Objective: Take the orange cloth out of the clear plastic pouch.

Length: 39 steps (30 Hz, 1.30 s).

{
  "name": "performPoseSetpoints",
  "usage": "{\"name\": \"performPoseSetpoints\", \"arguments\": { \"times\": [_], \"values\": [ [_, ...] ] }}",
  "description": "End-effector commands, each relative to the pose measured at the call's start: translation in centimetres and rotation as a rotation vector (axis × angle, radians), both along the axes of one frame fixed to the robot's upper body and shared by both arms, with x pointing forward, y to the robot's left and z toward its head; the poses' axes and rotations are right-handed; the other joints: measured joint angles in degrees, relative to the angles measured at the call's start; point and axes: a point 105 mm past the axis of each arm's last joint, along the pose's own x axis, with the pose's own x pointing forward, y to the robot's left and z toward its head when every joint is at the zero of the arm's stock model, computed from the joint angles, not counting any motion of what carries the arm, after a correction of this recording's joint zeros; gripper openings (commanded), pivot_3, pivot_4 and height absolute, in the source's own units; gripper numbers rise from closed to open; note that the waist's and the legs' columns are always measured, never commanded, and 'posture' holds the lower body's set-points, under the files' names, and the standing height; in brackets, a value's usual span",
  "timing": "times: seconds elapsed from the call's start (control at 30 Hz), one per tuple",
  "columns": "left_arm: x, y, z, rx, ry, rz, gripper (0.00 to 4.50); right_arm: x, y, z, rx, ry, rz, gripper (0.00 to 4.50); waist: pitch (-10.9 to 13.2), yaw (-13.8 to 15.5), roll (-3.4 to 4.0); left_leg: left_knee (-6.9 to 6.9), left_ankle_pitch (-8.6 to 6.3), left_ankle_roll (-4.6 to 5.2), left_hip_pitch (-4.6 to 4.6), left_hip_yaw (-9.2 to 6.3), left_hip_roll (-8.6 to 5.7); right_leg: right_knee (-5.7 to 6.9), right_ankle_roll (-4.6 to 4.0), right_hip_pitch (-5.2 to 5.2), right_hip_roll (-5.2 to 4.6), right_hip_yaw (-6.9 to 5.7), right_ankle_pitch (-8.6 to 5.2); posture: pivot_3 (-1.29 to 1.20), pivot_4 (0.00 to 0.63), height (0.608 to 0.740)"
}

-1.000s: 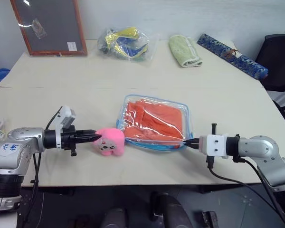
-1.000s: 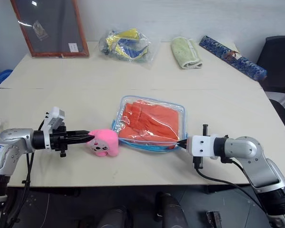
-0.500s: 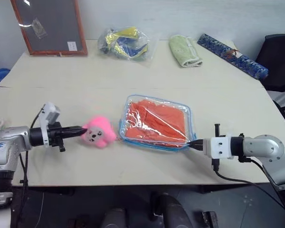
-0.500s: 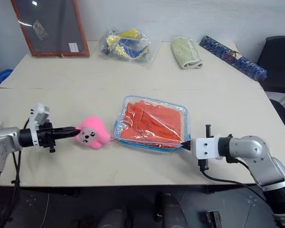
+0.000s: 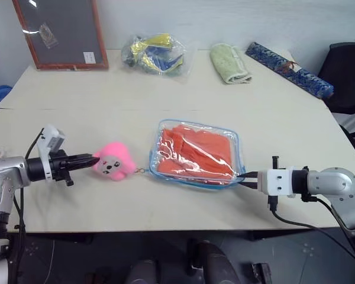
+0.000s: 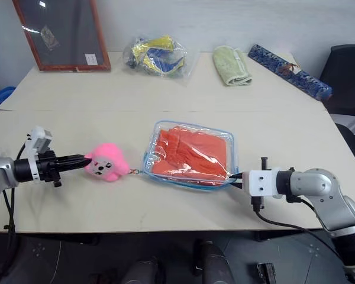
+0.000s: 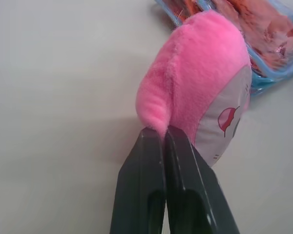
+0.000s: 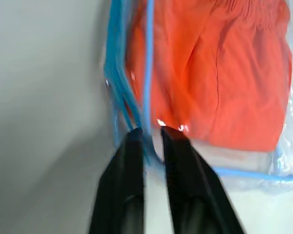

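Now, pouch: the pouch (image 5: 196,155) lies flat on the desk (image 5: 165,100), in the middle of its near half, blue edging all round.
Cloth: the cloth (image 5: 195,152) sits folded inside the pouch, filling most of it.
Charm: the charm (image 5: 113,161) rests on the desk just beside the pouch's left corner, joined to it by a short chain (image 5: 141,171).
Left gripper: the left gripper (image 5: 89,160) lies low over the desk toward the left edge, pointing at the charm; its fingers (image 7: 158,190) stand pressed together with the tips against the pink plush, and whether they pinch any of it I cannot tell.
Right gripper: the right gripper (image 5: 241,176) reaches in from the right edge to the pouch's near right corner; its fingers (image 8: 132,185) stand slightly apart, one on each side of the blue edging (image 8: 147,73), touching it at the tips; a firm grip cannot be told.
Far edge: a framed board (image 5: 59,32) leans at the far left corner; a clear bag (image 5: 155,53) of yellow and blue items, a green towel (image 5: 229,63) and a blue patterned roll (image 5: 289,68) lie along the far side, well apart from the pouch.
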Motion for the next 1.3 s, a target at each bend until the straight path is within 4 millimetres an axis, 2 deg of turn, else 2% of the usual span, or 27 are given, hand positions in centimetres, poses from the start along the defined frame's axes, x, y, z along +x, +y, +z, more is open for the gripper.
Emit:
{"name": "performPoseSetpoints", "arguments": {
  "times": [0.03, 0.17, 0.23, 0.27, 0.37, 0.43, 0.47, 0.53, 0.63, 0.7, 0.77, 0.83, 0.9, 0.97, 1.03, 1.17, 1.3],
  "values": [
    [-0.3, -0.3, 0.7, -0.001, -0.031, 0.001, 1.58, -0.4, 0.6, 1.3, 0.061, -0.025, 0.000, 2.05, 0.00, -0.05, 0.00, 0.00, 0.00, 0.00, 0.00, 0.00, 0.00, -0.01, 0.00, 0.00, 0.00, 0.00, 0.00, 0.00, 0.150, 0.740],
    [-0.3, 0.4, 0.5, -0.008, -0.017, 0.037, 2.80, -0.9, 0.8, 2.5, 0.154, -0.012, -0.050, 3.39, 0.00, 0.03, 0.00, 0.00, 0.00, -0.01, 0.00, 0.00, -0.01, -0.02, 0.00, 0.00, -0.01, 0.00, 0.00, 0.00, 0.150, 0.740],
    [0.2, 1.9, 0.7, -0.038, -0.002, 0.121, 3.41, -1.5, 1.0, 3.3, 0.228, 0.016, -0.078, 4.10, 0.00, 0.10, 0.00, 0.00, 0.00, 0.00, 0.00, -0.01, -0.01, -0.05, 0.00, 0.00, -0.02, 0.00, 0.00, 0.00, 0.150, 0.740],
    [0.6, 2.7, 0.9, -0.053, -0.001, 0.164, 3.43, -1.7, 1.1, 3.7, 0.258, 0.033, -0.087, 4.36, 0.00, 0.13, 0.00, 0.00, 0.00, 0.00, 0.01, -0.02, -0.01, -0.07, 0.00, 0.00, -0.02, 0.00, 0.00, 0.00, 0.150, 0.740],
    [2.3, 5.3, 2.3, -0.071, -0.049, 0.321, 3.43, -2.8, 1.7, 4.5, 0.337, 0.072, -0.106, 4.36, 0.00, 0.22, 0.00, 0.01, 0.00, -0.01, 0.00, -0.04, -0.01, -0.05, 0.00, 0.00, 0.00, -0.03, 0.00, 0.00, 0.150, 0.740],
    [3.6, 6.7, 4.1, -0.082, -0.111, 0.405, 3.43, -3.4, 2.1, 4.8, 0.384, 0.092, -0.119, 4.36, -0.01, 0.31, -0.03, 0.01, 0.00, -0.01, 0.00, -0.05, -0.03, -0.03, 0.00, 0.00, -0.01, -0.04, 0.00, 0.00, 0.150, 0.740],
    [4.1, 6.5, 5.7, -0.104, -0.152, 0.404, 3.43, -3.6, 2.3, 4.9, 0.407, 0.098, -0.128, 4.36, -0.03, 0.42, -0.07, 0.01, 0.00, -0.01, -0.01, -0.04, -0.04, -0.02, 0.00, 0.00, -0.02, -0.04, 0.00, 0.00, 0.150, 0.740],
    [4.4, 4.2, 8.6, -0.132, -0.215, 0.288, 3.43, -4.0, 2.6, 5.1, 0.445, 0.108, -0.142, 4.36, -0.03, 0.46, -0.09, 0.02, 0.00, -0.01, -0.02, -0.10, -0.06, 0.06, 0.03, 0.01, -0.01, -0.13, 0.02, 0.00, 0.150, 0.740],
    [3.1, -1.6, 11.1, -0.109, -0.282, -0.011, 3.43, -4.2, 3.0, 5.2, 0.469, 0.118, -0.158, 4.36, -0.04, 0.36, -0.09, 0.02, -0.01, 0.01, -0.05, -0.08, -0.11, 0.00, 0.11, 0.00, -0.06, -0.14, 0.07, 0.00, 0.150, 0.740],
    [0.9, -6.6, 10.5, 0.056, -0.324, -0.301, 3.43, -4.4, 3.4, 5.1, 0.477, 0.130, -0.161, 4.36, -0.04, 0.32, -0.09, 0.02, -0.02, 0.03, -0.06, -0.07, -0.15, -0.05, 0.15, 0.00, -0.07, -0.10, 0.09, 0.00, 0.150, 0.740],
    [-0.6, -9.5, 9.2, 0.175, -0.344, -0.486, 3.43, -4.6, 3.7, 5.1, 0.487, 0.146, -0.161, 4.36, -0.04, 0.28, -0.08, 0.01, -0.02, 0.02, -0.05, -0.02, -0.18, -0.06, 0.16, 0.01, -0.06, -0.03, 0.09, 0.00, 0.150, 0.740],
    [-1.0, -11.8, 7.2, 0.319, -0.409, -0.622, 3.43, -5.0, 4.2, 5.2, 0.517, 0.180, -0.158, 4.36, -0.04, 0.28, -0.08, 0.01, -0.02, 0.02, -0.05, 0.04, -0.19, -0.02, 0.16, 0.03, -0.03, 0.06, 0.08, 0.00, 0.150, 0.740],
    [-1.1, -12.6, 6.1, 0.401, -0.452, -0.683, 3.43, -5.2, 4.4, 5.3, 0.531, 0.197, -0.158, 4.36, -0.04, 0.05, -0.08, 0.03, 0.03, -0.06, 0.03, 0.11, -0.30, -0.09, 0.10, 0.05, 0.07, 0.17, 0.06, 0.00, 0.150, 0.740],
    [-0.2, -12.8, 3.0, 0.626, -0.548, -0.786, 3.43, -5.5, 4.8, 5.0, 0.542, 0.204, -0.169, 4.36, -0.04, -0.08, -0.07, 0.01, 0.08, -0.16, 0.09, 0.13, -0.31, -0.04, 0.01, 0.05, 0.19, 0.29, 0.01, 0.00, 0.150, 0.740],
    [0.3, -13.0, 1.6, 0.704, -0.600, -0.837, 3.43, -5.6, 5.0, 4.9, 0.551, 0.209, -0.178, 4.36, -0.04, 0.00, -0.06, -0.05, 0.11, -0.24, 0.18, 0.10, -0.30, 0.02, -0.07, 0.06, 0.24, 0.29, -0.04, 0.00, 0.150, 0.740],
    [1.9, -14.2, 0.3, 0.715, -0.694, -0.819, 3.43, -5.8, 5.2, 4.6, 0.572, 0.216, -0.205, 4.36, -0.04, 0.30, -0.07, -0.04, 0.09, -0.18, 0.12, 0.06, -0.25, 0.00, -0.07, 0.06, 0.21, 0.26, -0.04, 0.00, 0.150, 0.740],
    [2.4, -16.0, 0.4, 0.607, -0.746, -0.787, 3.43, -5.9, 5.2, 4.4, 0.579, 0.209, -0.232, 4.36, -0.04, 0.48, -0.07, -0.01, 0.06, -0.03, 0.00, -0.04, -0.22, -0.06, 0.01, 0.05, 0.12, 0.16, 0.01, 0.00, 0.150, 0.740]
  ]
}}
